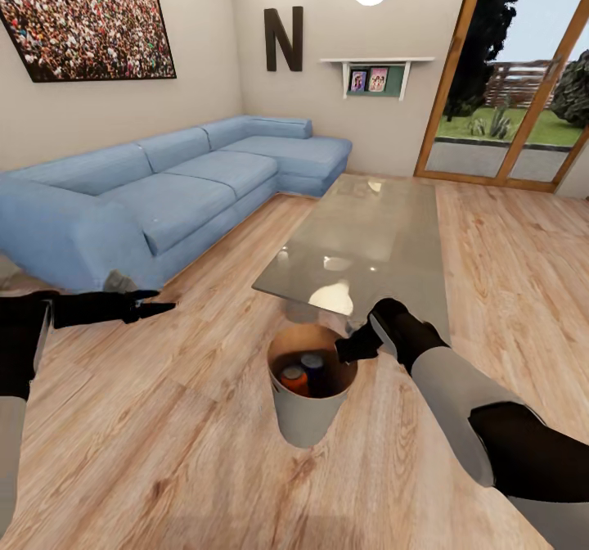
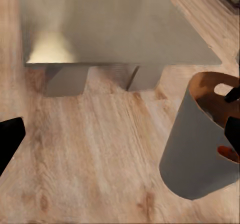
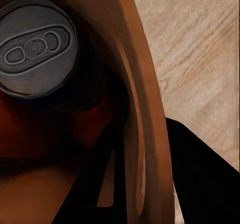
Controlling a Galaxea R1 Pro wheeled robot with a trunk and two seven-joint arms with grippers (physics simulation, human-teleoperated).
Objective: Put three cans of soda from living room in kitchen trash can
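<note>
The trash can (image 1: 307,419) stands on the living room's wood floor by the near corner of the glass coffee table (image 1: 368,231). Inside it stand an orange can of soda (image 1: 294,380) and a dark blue one (image 1: 313,362). My right gripper (image 1: 349,350) is shut on the bin's right rim. In the right wrist view the copper rim (image 3: 142,109) runs past a dark finger (image 3: 200,179), and a silver can top (image 3: 37,46) lies below. My left gripper (image 1: 159,308) hangs open over the floor to the left, apart from the bin (image 2: 192,154). The kitchen is out of view.
A long light-blue corner sofa (image 1: 164,190) fills the left side, close behind my left arm. The glass garden doors (image 1: 507,83) stand at the back right. Bare wood floor (image 1: 164,435) lies in front of and to the right of the table.
</note>
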